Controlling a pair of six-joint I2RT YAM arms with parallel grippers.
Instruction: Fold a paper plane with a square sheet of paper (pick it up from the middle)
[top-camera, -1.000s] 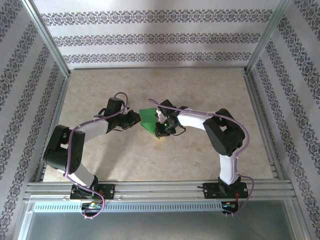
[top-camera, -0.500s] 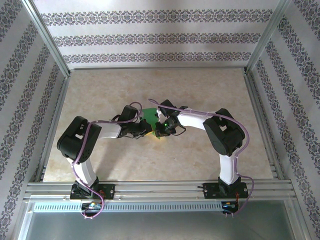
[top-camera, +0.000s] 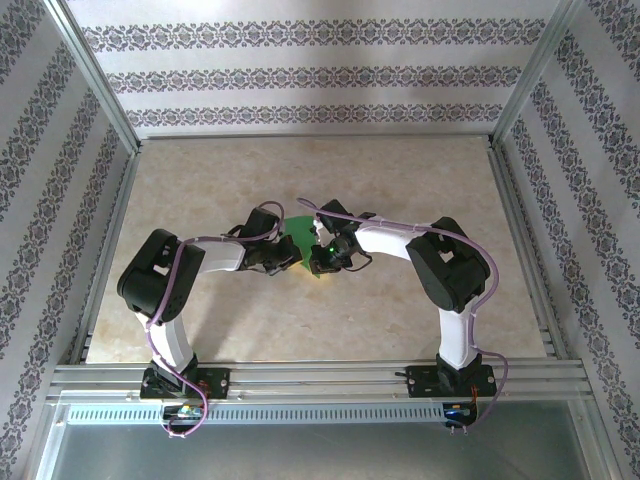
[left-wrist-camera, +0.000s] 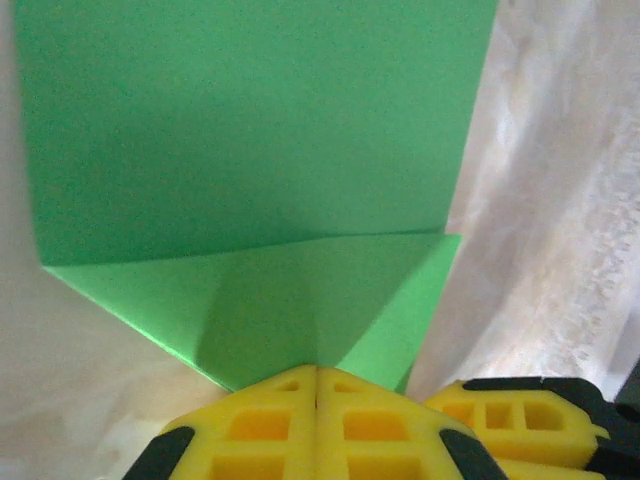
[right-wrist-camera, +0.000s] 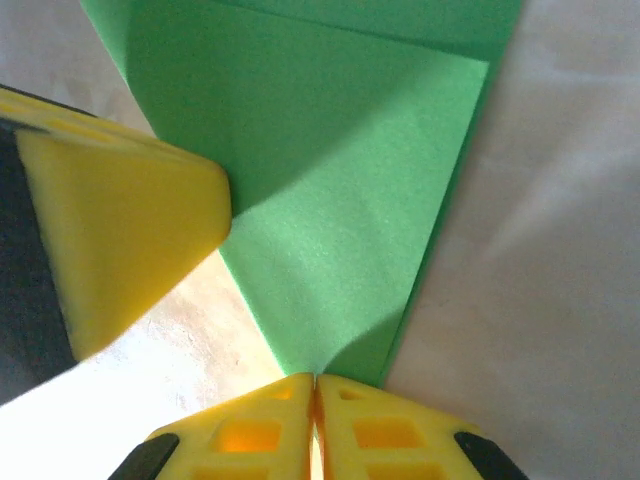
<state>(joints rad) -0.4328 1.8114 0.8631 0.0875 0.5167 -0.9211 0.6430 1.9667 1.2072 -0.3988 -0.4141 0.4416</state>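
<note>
Left gripper (left-wrist-camera: 316, 375) pinched the folded square sheet of paper (left-wrist-camera: 250, 130) at its wrist view's bottom centre; right gripper (right-wrist-camera: 314, 385) clamped the sheet's pointed corner likewise.

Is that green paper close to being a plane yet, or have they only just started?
Early days. Done: the green paper has one corner flap folded into a triangle. In hand: the left gripper and right gripper are both shut on the paper's edge. Left: it is broad, not a narrow dart, so most folds seem to remain.
</note>
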